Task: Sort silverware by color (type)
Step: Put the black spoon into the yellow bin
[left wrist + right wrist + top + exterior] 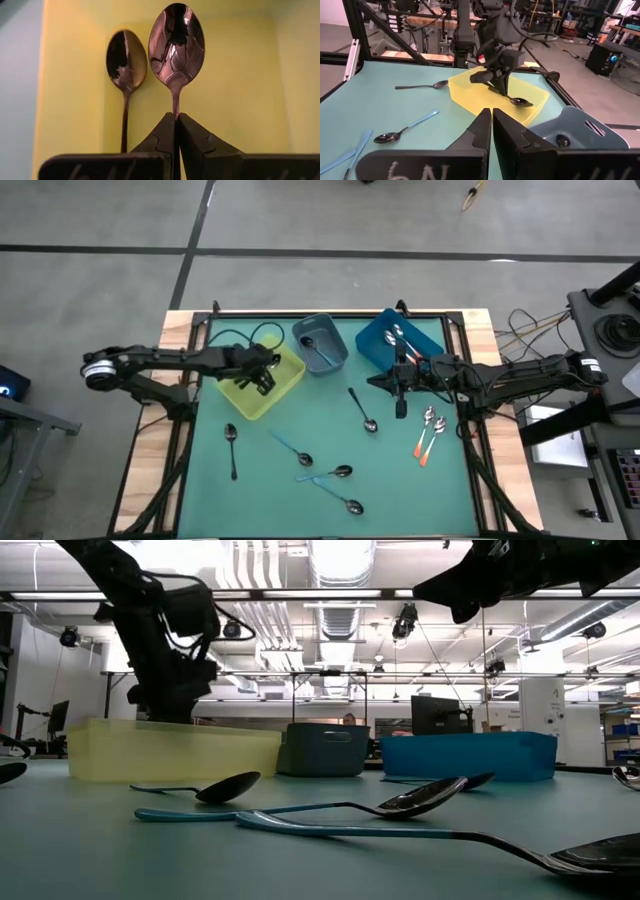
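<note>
Left wrist view: left tool (176, 117) clenched on spoon (176, 47), handle hidden; right tool (491, 116) clenched empty.

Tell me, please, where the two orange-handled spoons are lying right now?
In the high view the orange-handled spoons lie side by side on the table's right part, just below the right hand and the blue bin.

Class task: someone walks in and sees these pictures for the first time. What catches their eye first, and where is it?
Three bright plastic bins at the table's far edge: yellow bin, grey-blue bin, blue bin. The left tool, shut on a shiny metal spoon, hangs over the yellow bin. Black, light-blue and orange-handled spoons lie scattered on the green mat.
</note>
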